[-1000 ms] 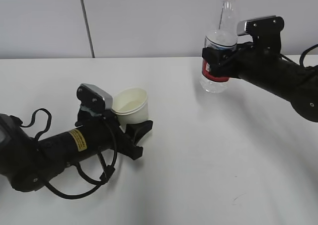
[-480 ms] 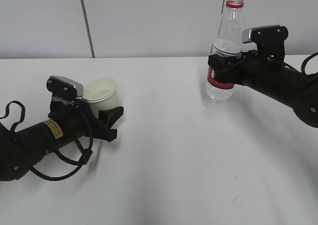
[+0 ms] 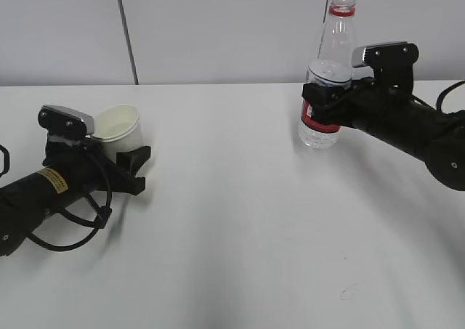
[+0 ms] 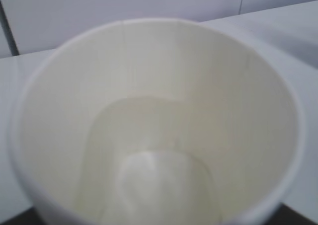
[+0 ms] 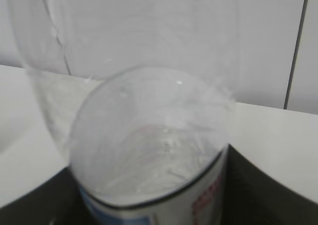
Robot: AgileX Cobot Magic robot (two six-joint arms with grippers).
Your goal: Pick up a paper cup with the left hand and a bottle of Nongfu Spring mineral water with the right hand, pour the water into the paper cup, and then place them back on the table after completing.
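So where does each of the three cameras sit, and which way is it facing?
Exterior: in front of the table, angled down toward the wall; shows both arms, left claw and right claw.
Left wrist: behind the claw, looking into the cup; a dark sliver at the bottom corners.
Right wrist: behind the claw, facing the bottle; claw edges below.
Exterior shares cup and bottle.

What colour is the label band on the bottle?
Red, with some white, on the clear plastic water bottle; clearest in the exterior view.
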